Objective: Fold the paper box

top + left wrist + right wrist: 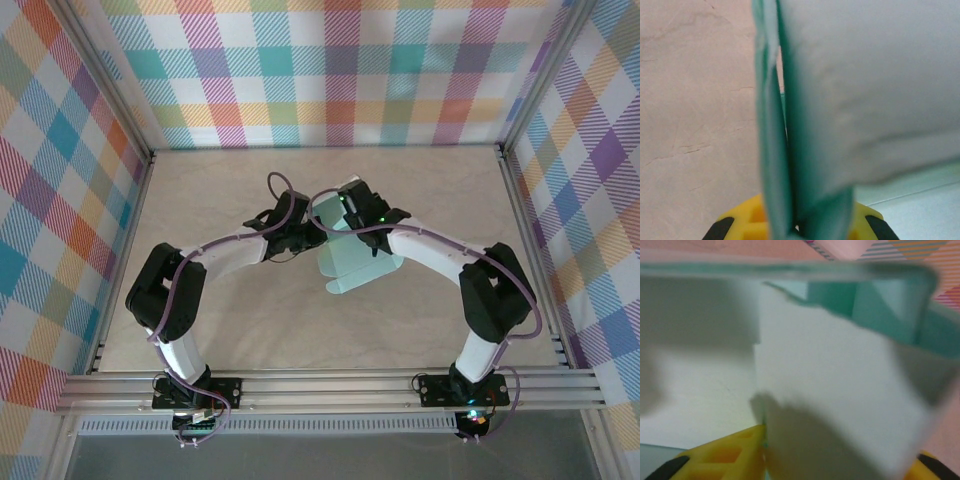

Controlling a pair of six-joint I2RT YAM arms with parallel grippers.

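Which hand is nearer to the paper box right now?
Left. The left hand is pinched shut on the paper box at its left side; the right hand, open, straddles a panel at its far end.

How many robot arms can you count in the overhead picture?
2. The left arm comes in from the lower left, the right arm from the lower right; both meet at the box mid-table.

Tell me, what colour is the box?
The paper box is pale mint-blue; best in top external view.

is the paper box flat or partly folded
Partly folded: the paper box shows panels bent up into walls, and doubled layers pinched in the left gripper.
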